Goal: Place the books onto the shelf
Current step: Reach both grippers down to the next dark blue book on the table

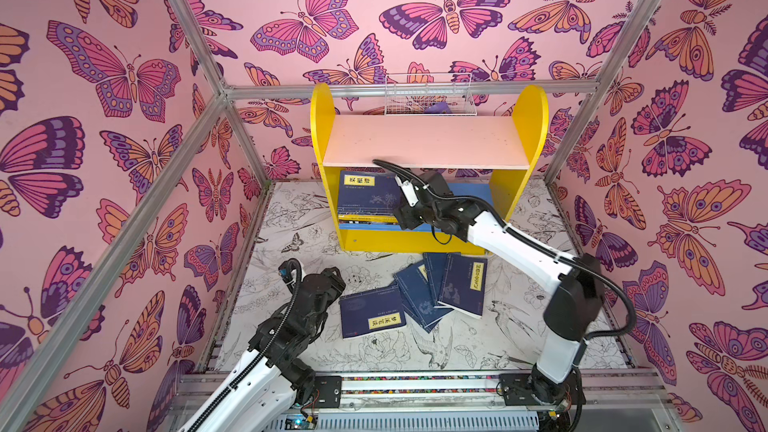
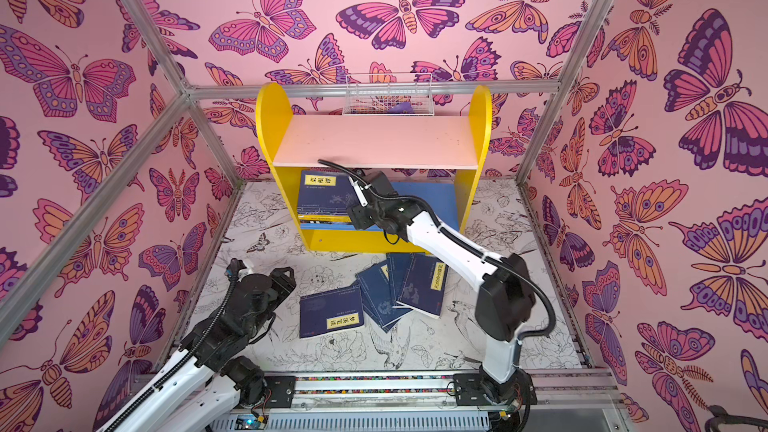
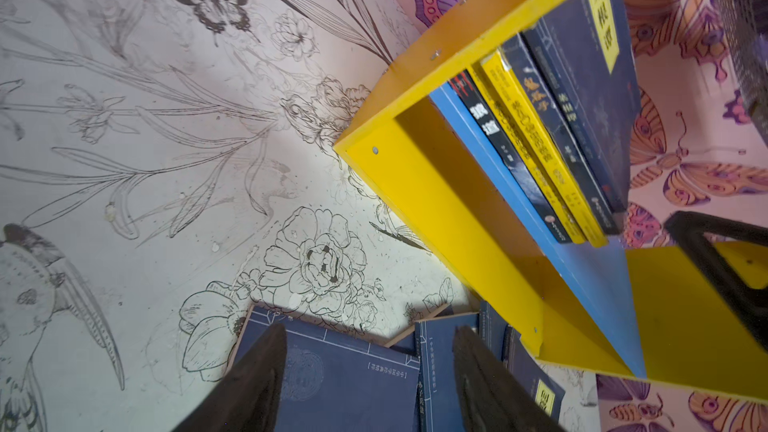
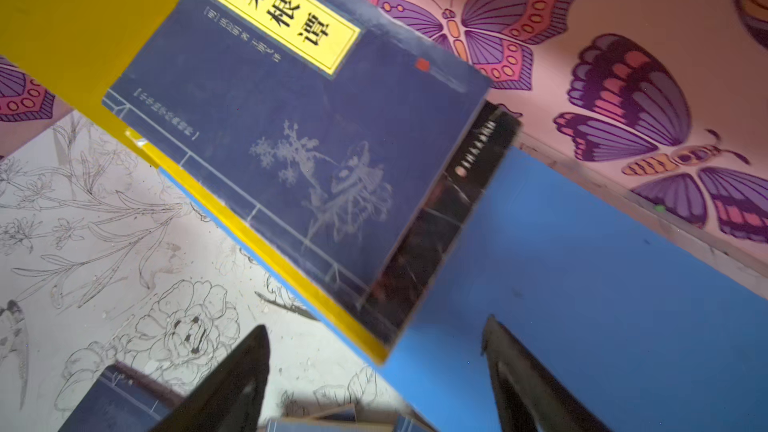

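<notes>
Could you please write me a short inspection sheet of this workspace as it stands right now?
Surface: floral-print mat, scuffed.
Job's things: stack of books flat on the shelf lower board; four navy books on the mat.
Clutter: wire basket behind the shelf.
Grippers: right gripper open, empty, by the stack; left gripper open over a floor book.
Cables: black hoses along both arms.
Surroundings: butterfly-print walls.

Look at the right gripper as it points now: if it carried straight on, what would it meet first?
Probably the stack of books lying on the shelf's blue lower board. The right gripper points into that tier with open, empty jaws, the stack's near corner just ahead. Depth is unclear, so it might touch the bare board first.
</notes>
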Controlling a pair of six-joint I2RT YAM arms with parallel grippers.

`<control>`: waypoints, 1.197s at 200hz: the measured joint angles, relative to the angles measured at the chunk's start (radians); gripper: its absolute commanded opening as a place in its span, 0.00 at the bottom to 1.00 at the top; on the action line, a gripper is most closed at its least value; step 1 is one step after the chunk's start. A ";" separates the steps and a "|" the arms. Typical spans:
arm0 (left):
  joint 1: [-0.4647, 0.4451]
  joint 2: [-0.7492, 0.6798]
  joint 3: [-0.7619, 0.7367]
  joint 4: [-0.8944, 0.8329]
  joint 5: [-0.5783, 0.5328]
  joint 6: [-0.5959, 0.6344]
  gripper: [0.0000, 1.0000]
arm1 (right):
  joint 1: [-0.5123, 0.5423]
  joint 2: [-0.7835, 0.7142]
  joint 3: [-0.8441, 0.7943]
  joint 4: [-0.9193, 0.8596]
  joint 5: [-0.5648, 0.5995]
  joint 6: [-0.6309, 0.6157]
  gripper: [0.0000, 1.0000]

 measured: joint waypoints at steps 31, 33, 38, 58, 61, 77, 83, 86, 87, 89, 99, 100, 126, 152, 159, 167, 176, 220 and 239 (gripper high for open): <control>-0.005 0.164 0.000 0.121 0.137 0.124 0.66 | -0.003 -0.244 -0.236 0.003 0.022 0.084 0.82; -0.006 0.177 0.000 0.132 0.147 0.132 0.66 | -0.003 -0.260 -0.253 0.003 0.022 0.094 0.82; -0.011 0.211 0.002 0.156 0.174 0.156 0.66 | -0.007 -0.298 -0.296 0.000 0.023 0.118 0.82; -0.056 0.347 0.024 0.233 0.274 0.259 0.67 | -0.034 -0.414 -0.470 -0.010 0.019 0.211 0.82; -0.066 0.369 0.033 0.241 0.286 0.275 0.67 | -0.040 -0.428 -0.500 -0.016 0.017 0.223 0.82; -0.132 0.471 0.087 0.279 0.331 0.372 0.67 | -0.074 -0.475 -0.642 -0.047 0.014 0.286 0.82; -0.156 0.499 0.107 0.292 0.343 0.406 0.67 | -0.089 -0.486 -0.694 -0.057 0.009 0.303 0.82; -0.172 0.517 0.119 0.300 0.350 0.428 0.67 | -0.095 -0.490 -0.716 -0.060 0.006 0.310 0.82; -0.175 0.520 0.122 0.302 0.351 0.432 0.67 | -0.098 -0.492 -0.727 -0.063 0.005 0.314 0.82; -0.183 0.531 0.129 0.310 0.359 0.444 0.67 | -0.101 -0.494 -0.737 -0.067 0.004 0.317 0.82; -0.222 0.578 0.158 0.338 0.388 0.500 0.67 | -0.129 -0.507 -0.809 -0.086 -0.009 0.342 0.82; -0.228 0.584 0.163 0.341 0.393 0.505 0.67 | -0.132 -0.508 -0.818 -0.088 -0.012 0.344 0.82; -0.297 0.731 0.223 0.421 0.464 0.608 0.67 | -0.249 -0.535 -0.942 -0.089 -0.082 0.396 0.81; -0.352 0.894 0.299 0.456 0.492 0.686 0.67 | -0.370 -0.539 -1.024 -0.017 -0.203 0.433 0.78; -0.365 0.936 0.329 0.462 0.494 0.705 0.67 | -0.396 -0.530 -1.035 0.003 -0.244 0.439 0.77; -0.378 0.981 0.364 0.466 0.500 0.724 0.67 | -0.417 -0.512 -1.037 0.013 -0.284 0.440 0.76; -0.391 1.025 0.401 0.476 0.505 0.743 0.66 | -0.443 -0.481 -1.037 0.035 -0.334 0.440 0.75; -0.419 1.165 0.510 0.510 0.491 0.801 0.59 | -0.554 -0.383 -1.048 0.137 -0.529 0.443 0.65; -0.423 1.194 0.514 0.511 0.472 0.816 0.57 | -0.568 -0.382 -1.064 0.165 -0.585 0.443 0.63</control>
